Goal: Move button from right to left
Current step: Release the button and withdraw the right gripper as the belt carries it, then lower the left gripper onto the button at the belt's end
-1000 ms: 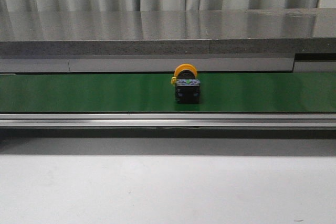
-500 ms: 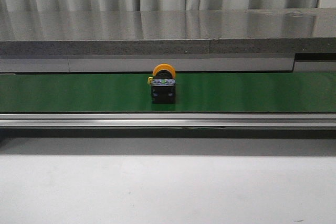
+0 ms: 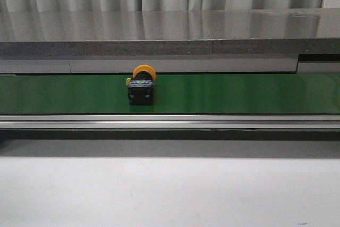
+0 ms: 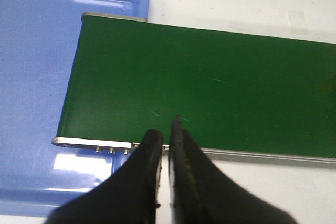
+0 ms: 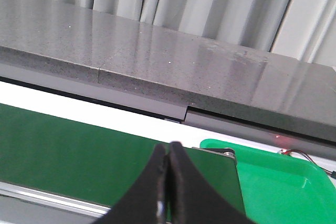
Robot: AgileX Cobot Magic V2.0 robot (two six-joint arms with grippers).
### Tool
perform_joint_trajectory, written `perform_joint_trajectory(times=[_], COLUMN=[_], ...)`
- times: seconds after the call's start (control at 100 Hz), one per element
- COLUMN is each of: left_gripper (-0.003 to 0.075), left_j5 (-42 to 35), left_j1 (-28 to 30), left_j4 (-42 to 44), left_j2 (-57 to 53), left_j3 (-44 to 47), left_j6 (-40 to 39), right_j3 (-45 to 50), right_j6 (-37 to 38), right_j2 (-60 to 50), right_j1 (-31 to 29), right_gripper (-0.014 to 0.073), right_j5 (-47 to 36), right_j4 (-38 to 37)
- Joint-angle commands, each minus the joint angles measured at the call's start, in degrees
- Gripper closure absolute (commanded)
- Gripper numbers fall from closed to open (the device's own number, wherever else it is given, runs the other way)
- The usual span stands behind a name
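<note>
on my front camera the button (image 3: 141,87) sits on the green belt (image 3: 239,93), left of the middle of the view, its yellow cap at the far side and the black body facing me. it stands alone on the belt with nothing touching it, and neither arm shows in this view.

from the left wrist i see the left gripper (image 4: 167,129) with its dark fingers (image 4: 149,148) drawn almost together, only a thin slit between them, holding nothing. it hangs over the near rail at the end of the belt (image 4: 210,87), where a blue tray (image 4: 31,66) lies under and beside the belt end.

from the right wrist the right gripper (image 5: 168,153) has its fingers (image 5: 181,179) pressed together, empty. it hangs over the belt (image 5: 63,140) near its other end, with a green tray (image 5: 278,182) just beside that end and a grey counter (image 5: 157,61) behind.
</note>
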Motion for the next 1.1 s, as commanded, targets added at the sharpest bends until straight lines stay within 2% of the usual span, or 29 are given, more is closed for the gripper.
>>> perform_joint_trajectory(times=[0.0,0.04,0.11,0.23,0.3,0.35,0.55,0.82,1.09], left_gripper=[0.0599,0.0545,0.0405,0.0118,0.0029,0.0014,0.0038,0.0046,0.0046], left_j5=[-3.5,-3.2,-3.0,-2.2,-1.6,-1.6,-1.7,-4.5,-4.6], left_j1=[-0.5,-0.5,-0.5,-0.5,-0.5,-0.5,-1.2,-9.2,-13.0], left_j4=[-0.7,-0.7,-0.7,-0.9,-1.3,-1.7,-7.5,-8.2,-8.2], left_j2=[-0.7,-0.7,-0.7,-0.7,-0.5,-0.4,1.5,9.3,19.5], left_j3=[-2.0,-2.0,-2.0,-2.0,-2.0,-2.0,-2.0,-2.8,-10.6], left_j6=[1.2,1.2,1.2,1.2,1.2,1.2,2.9,3.2,3.2], right_j3=[-1.5,-1.5,-1.5,-1.5,-1.5,-1.5,-1.5,-1.5,-1.5], right_j6=[-0.4,-0.4,-0.4,-0.4,-0.4,-0.4,-0.4,-0.4,-0.4], right_j2=[0.5,0.5,0.5,0.5,0.5,0.5,0.5,0.5,0.5], right_j1=[0.0,0.0,0.0,0.0,0.0,0.0,0.0,0.0,0.0], right_gripper=[0.0662,0.0662,0.0662,0.0662,0.0662,0.0662,0.0662,0.0662,0.0662], right_j5=[-4.7,-4.7,-4.7,-4.7,-4.7,-4.7,-4.7,-4.7,-4.7], right_j4=[0.5,0.5,0.5,0.5,0.5,0.5,0.5,0.5,0.5])
